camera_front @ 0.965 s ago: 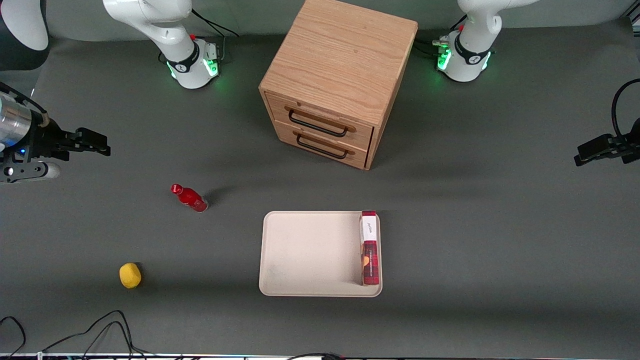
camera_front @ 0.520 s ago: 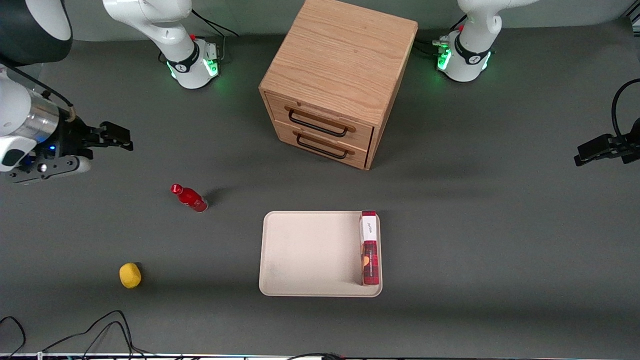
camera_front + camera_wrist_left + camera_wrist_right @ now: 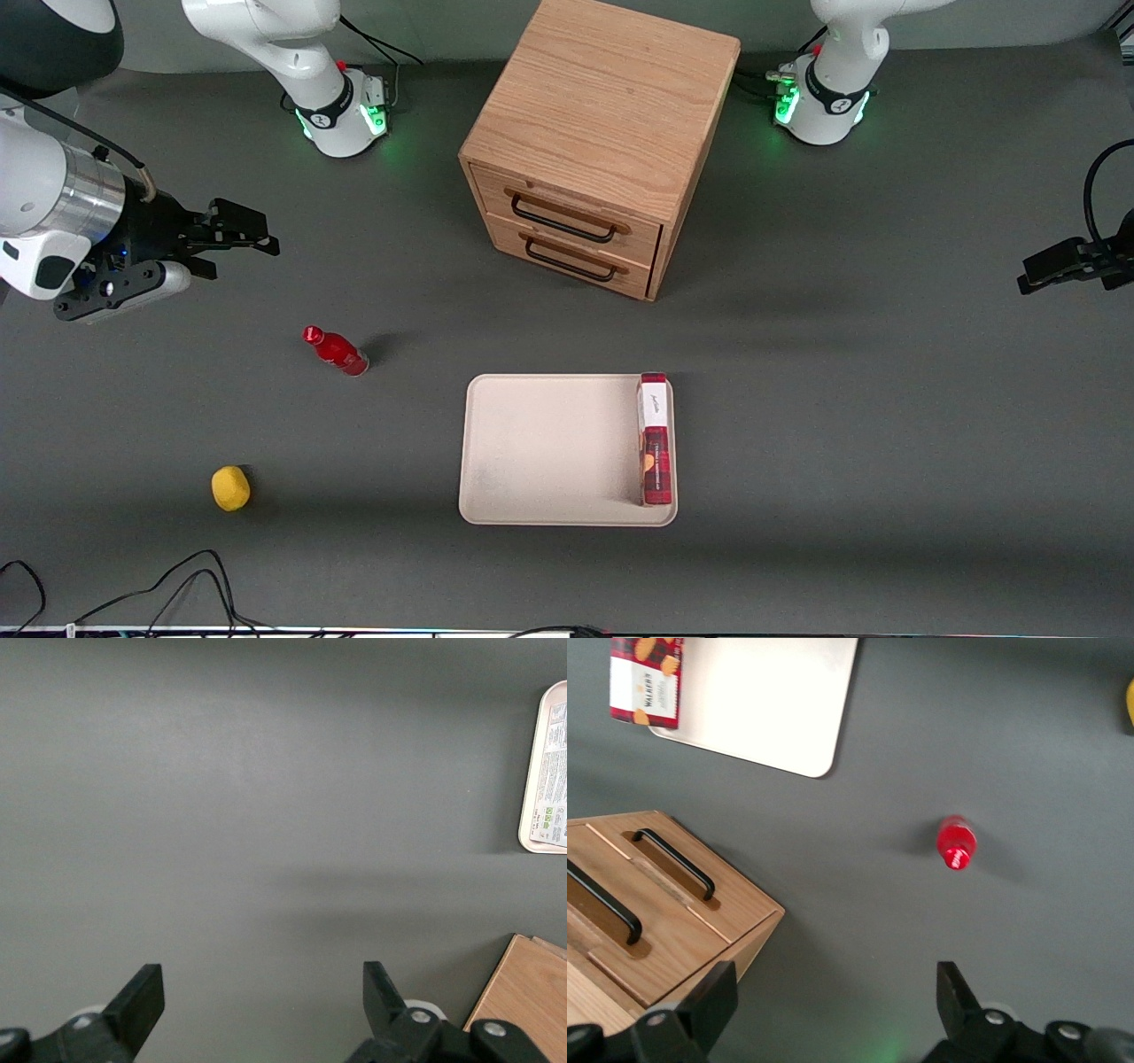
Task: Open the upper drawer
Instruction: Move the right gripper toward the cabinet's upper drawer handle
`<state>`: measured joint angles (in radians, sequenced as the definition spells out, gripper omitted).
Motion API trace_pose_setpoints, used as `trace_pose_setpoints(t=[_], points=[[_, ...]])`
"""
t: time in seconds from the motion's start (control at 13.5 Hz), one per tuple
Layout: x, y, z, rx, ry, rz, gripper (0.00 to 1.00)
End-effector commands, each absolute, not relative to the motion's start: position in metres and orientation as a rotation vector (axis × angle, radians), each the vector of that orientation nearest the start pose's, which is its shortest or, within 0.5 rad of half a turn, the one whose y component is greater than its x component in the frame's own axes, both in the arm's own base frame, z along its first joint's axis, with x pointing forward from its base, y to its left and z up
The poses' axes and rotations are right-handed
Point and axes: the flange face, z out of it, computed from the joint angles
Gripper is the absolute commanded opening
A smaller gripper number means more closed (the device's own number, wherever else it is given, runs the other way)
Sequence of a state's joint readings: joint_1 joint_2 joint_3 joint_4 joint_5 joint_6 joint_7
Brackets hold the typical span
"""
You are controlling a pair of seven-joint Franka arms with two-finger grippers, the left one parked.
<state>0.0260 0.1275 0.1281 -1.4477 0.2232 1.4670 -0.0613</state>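
The upper drawer is the topmost of two in the oak cabinet. It is closed, and its black wire handle sits just above the bottom drawer's handle. My right gripper hangs open above the bare table, toward the working arm's end and well apart from the cabinet, with nothing between its fingers. In the right wrist view the gripper is open over the mat beside the cabinet's corner. There the upper drawer's handle shows next to the bottom drawer's handle.
A red bottle stands on the table nearer the front camera than the gripper. A yellow object and cables are by the front edge. A cream tray holding a red biscuit box sits in front of the cabinet.
My right gripper has moved steadily from the working arm's end of the table toward the cabinet, staying open. Nothing else has moved.
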Motion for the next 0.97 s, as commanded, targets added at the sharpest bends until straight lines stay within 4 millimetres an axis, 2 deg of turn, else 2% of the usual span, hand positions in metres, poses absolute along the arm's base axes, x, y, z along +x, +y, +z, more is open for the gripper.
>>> trace_pose_setpoints(t=[0.0,0.07,0.22,0.37,0.45,0.59,0.89], points=[[0.591,0.135,0.588,-2.845,-0.427,0.152,1.0],[0.591,0.145,0.587,-2.845,-0.505,0.133,1.0],[0.586,0.18,0.588,-2.872,-0.734,0.074,1.0],[0.578,0.219,0.586,-2.823,-1.021,0.031,1.0],[0.577,0.235,0.583,-2.791,-1.104,0.0,1.0],[0.579,0.253,0.568,-2.728,-1.221,0.008,1.0],[0.573,0.306,0.551,-2.629,-1.384,-0.046,1.0]])
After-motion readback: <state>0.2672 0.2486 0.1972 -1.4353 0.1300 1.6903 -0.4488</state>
